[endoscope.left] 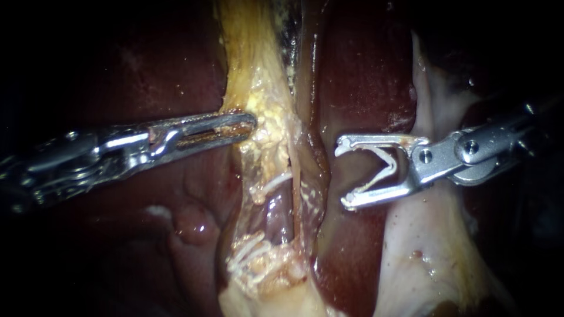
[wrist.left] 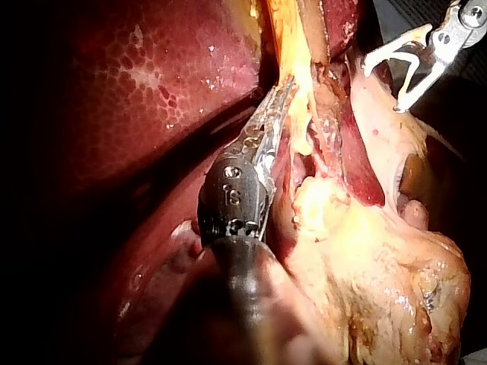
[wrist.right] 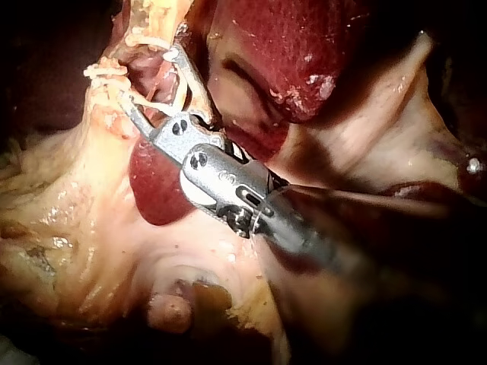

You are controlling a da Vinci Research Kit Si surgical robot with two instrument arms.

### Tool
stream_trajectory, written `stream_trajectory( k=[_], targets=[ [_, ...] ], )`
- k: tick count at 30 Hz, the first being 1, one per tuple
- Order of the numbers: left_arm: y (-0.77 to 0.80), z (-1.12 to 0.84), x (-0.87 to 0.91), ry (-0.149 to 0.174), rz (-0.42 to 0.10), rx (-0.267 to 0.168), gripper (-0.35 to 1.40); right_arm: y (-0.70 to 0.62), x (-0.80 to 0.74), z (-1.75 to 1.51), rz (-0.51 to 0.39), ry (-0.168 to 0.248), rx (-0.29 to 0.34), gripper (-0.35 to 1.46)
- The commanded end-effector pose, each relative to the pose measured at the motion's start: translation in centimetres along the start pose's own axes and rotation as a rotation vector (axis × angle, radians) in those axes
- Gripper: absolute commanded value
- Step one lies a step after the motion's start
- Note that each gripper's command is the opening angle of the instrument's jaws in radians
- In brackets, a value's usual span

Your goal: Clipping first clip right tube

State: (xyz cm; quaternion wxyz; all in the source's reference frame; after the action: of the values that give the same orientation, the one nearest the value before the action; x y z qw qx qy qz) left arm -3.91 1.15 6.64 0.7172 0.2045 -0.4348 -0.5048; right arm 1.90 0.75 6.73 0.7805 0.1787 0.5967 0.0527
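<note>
**Left instrument** (endoscope.left: 249, 124): The shaft enters from the left edge of the endoscope view and ends left of centre. The jaws lie together, clamped on the edge of the yellow fatty tissue (endoscope.left: 267, 117) that runs down the middle of the frame.

**Right instrument** (endoscope.left: 342, 175): The shaft enters from the right edge, and the tip is right of centre. The jaws stand wide apart with a white clip (endoscope.left: 385, 167) seated between them, touching both. The mouth of the clip faces left.

**Right tube** (endoscope.left: 311, 176): This runs top to bottom at centre frame, along the right border of the fatty strip. It lies just beside the clip's open mouth and outside it, so the clip is not around the tube. Dark red liver (endoscope.left: 364, 76) lies behind both. In the right wrist view, the jaws point at the strands of tissue ahead of them.
</note>
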Motion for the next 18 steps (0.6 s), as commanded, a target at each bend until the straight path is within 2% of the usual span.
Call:
stream_trajectory(
  k=[1, 2, 5, 8, 12, 18],
  targets=[
    [0.00, -0.01, 0.00, 0.000, 0.000, 0.001, -0.35, 0.00, -0.01, 0.00, -0.001, 0.000, 0.002, 0.60],
    [0.00, -0.01, 0.00, 0.000, 0.000, 0.001, -0.35, -0.02, -0.03, 0.02, 0.003, 0.003, 0.011, 0.60],
    [-0.02, -0.08, -0.03, 0.003, -0.002, 0.004, -0.35, -0.08, -0.15, 0.12, 0.087, 0.003, 0.040, 0.60],
    [-0.07, -0.24, -0.14, 0.009, -0.008, 0.011, -0.35, -0.19, -0.33, 0.33, 0.159, -0.030, 0.072, 0.60],
    [-0.17, -0.53, -0.28, -0.005, -0.017, 0.004, -0.35, -0.27, -0.55, 0.63, 0.250, -0.042, 0.102, 0.60],
    [-0.28, -0.78, -0.38, -0.024, -0.014, 0.004, -0.35, -0.25, -0.83, 0.91, 0.306, -0.053, 0.120, 0.60]
  ],
)
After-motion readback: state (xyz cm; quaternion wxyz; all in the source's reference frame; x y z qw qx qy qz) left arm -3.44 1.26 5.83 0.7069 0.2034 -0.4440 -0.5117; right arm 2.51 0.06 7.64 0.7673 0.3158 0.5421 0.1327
